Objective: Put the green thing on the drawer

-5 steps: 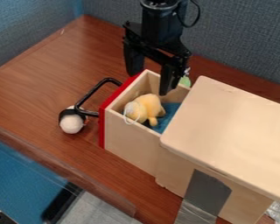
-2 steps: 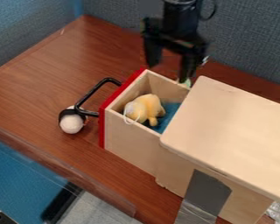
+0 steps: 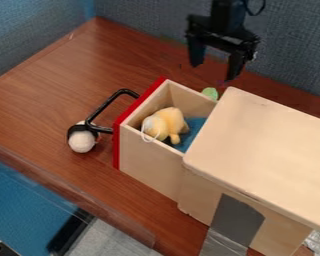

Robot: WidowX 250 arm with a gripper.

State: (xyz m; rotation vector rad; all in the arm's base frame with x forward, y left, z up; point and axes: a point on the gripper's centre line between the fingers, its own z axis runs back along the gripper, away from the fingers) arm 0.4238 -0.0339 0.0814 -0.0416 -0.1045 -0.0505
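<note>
Spread and empty, the claw (image 3: 216, 65) hangs higher than the green thing (image 3: 210, 93), likely for room to descend around it, while in front of the claw the drawer (image 3: 149, 161) stands open, presumably to receive it.

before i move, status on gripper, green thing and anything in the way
Gripper open, empty; green thing outside drawer, partly hidden behind its far wall; yellow plush, something blue inside drawer
</note>
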